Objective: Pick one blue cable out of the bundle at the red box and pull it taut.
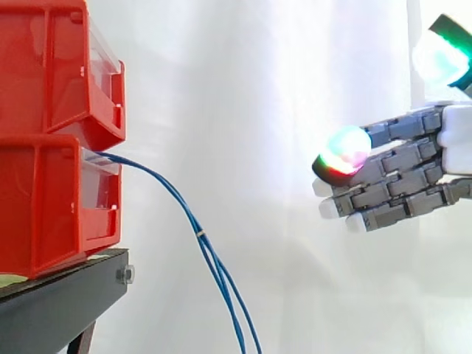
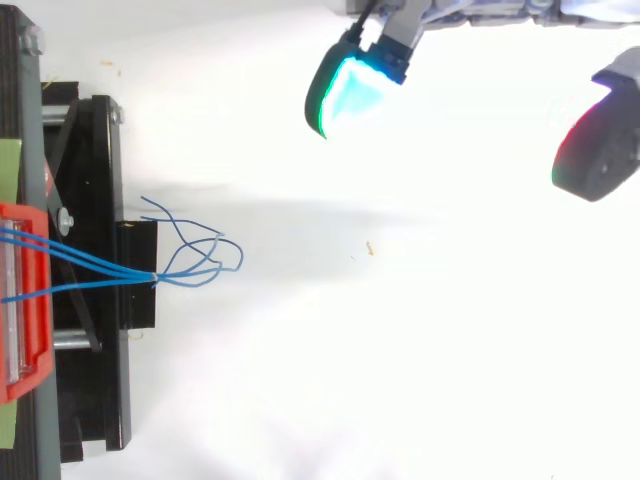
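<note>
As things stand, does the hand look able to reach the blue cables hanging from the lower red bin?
Probably yes. The hand is open and stands well apart from the cables, with only open air between them. The cables hang free of the bin, so nothing seems to block it.

Two red bins (image 1: 59, 66), one black stand (image 1: 59, 299), one blue cable bundle (image 1: 200, 234), one hand (image 1: 402, 177)
</note>
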Motion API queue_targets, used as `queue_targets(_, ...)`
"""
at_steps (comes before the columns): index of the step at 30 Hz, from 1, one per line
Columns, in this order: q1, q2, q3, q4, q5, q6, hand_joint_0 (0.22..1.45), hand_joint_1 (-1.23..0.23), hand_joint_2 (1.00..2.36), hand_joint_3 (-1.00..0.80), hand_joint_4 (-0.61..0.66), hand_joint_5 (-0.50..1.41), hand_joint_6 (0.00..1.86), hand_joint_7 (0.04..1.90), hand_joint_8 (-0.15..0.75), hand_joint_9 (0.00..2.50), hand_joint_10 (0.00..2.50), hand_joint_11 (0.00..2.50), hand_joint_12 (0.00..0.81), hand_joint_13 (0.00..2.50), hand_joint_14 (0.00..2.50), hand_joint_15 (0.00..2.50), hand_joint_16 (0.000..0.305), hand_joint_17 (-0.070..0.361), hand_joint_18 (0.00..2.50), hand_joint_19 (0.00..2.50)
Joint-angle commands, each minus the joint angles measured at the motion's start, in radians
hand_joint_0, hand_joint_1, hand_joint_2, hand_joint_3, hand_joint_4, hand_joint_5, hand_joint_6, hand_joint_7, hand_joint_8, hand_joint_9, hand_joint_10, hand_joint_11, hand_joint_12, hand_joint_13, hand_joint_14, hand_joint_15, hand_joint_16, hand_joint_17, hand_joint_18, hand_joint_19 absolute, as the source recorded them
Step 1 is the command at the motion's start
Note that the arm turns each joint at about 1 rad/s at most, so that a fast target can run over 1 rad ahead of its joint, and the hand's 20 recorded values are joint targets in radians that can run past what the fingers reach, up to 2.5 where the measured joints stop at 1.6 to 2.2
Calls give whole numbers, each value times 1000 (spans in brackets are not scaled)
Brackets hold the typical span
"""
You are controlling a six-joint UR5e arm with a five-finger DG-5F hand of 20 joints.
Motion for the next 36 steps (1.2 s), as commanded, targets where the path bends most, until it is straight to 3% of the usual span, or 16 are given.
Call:
queue_targets(1,1,-32,-1,18,0,5,359,-449,1000,-500,345,-203,501,735,288,0,1,0,436,0,1,75,79,178,0,80)
queue_targets(4,1,-49,1,38,0,13,363,-429,1000,-500,343,-203,502,736,292,0,1,0,436,0,1,75,79,177,0,85)
queue_targets(9,1,-100,1,133,6,64,369,-418,1000,-500,345,-201,502,735,295,0,1,0,436,0,0,73,78,176,0,91)
queue_targets(14,3,-114,-1,160,13,68,375,-423,1000,-500,345,-200,502,733,293,0,1,0,432,0,1,73,78,175,0,90)
queue_targets(19,12,-115,-1,160,56,59,377,-430,1000,-500,346,-199,501,731,293,0,0,0,431,0,1,71,77,174,0,81)
queue_targets(21,13,-147,-1,177,92,65,379,-435,1000,-500,345,-199,501,730,295,0,0,0,429,0,1,70,77,174,0,81)
queue_targets(24,13,-169,-1,211,107,74,382,-442,1000,-500,345,-199,502,730,296,0,1,0,428,0,1,72,77,173,0,81)
queue_targets(28,24,-241,7,372,118,100,391,-461,1000,-500,341,-198,502,729,295,0,0,0,422,0,1,72,76,171,0,90)
queue_targets(36,44,-298,35,409,122,96,398,-501,1000,-500,345,-196,502,730,297,20,0,0,420,0,1,70,75,170,0,87)
